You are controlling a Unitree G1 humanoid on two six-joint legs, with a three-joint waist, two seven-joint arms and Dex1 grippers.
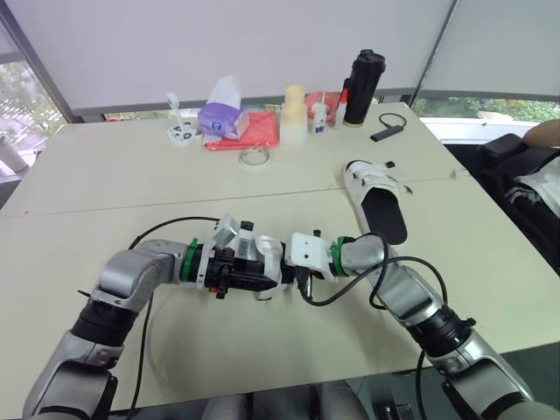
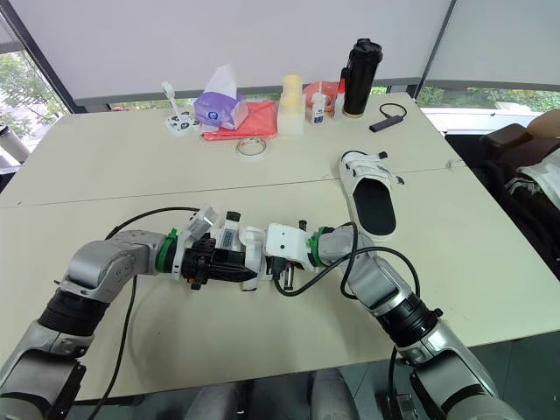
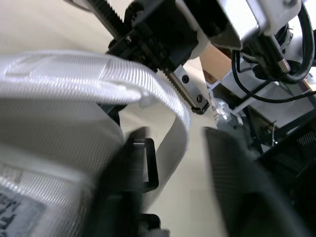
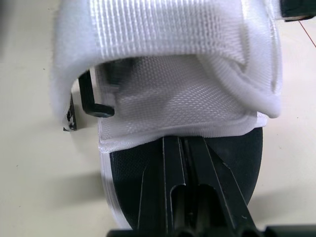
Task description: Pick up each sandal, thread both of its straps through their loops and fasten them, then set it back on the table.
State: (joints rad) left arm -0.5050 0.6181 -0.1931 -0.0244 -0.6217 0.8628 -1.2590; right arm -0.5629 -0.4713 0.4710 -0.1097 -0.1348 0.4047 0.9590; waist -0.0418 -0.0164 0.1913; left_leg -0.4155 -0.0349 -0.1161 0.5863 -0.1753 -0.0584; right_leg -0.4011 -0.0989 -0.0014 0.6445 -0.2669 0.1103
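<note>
A white sandal (image 1: 245, 242) with a black sole is held low over the table between my two grippers. My right gripper (image 4: 185, 144) lies along the black footbed, fingers shut, tips at the edge of the white mesh upper (image 4: 187, 89). A white strap (image 3: 98, 74) arches over the black loop (image 3: 148, 168). My left gripper (image 3: 173, 197) is open, and the strap's end hangs between its fingers. A second white sandal (image 1: 376, 199) lies flat on the table at the right.
At the table's back stand a tape roll (image 1: 255, 158), a purple tissue pack (image 1: 223, 118), a red cloth (image 1: 258, 131), a yellow bottle (image 1: 293, 114) and a black flask (image 1: 363, 87). Dark bags (image 1: 516, 171) sit beyond the right edge.
</note>
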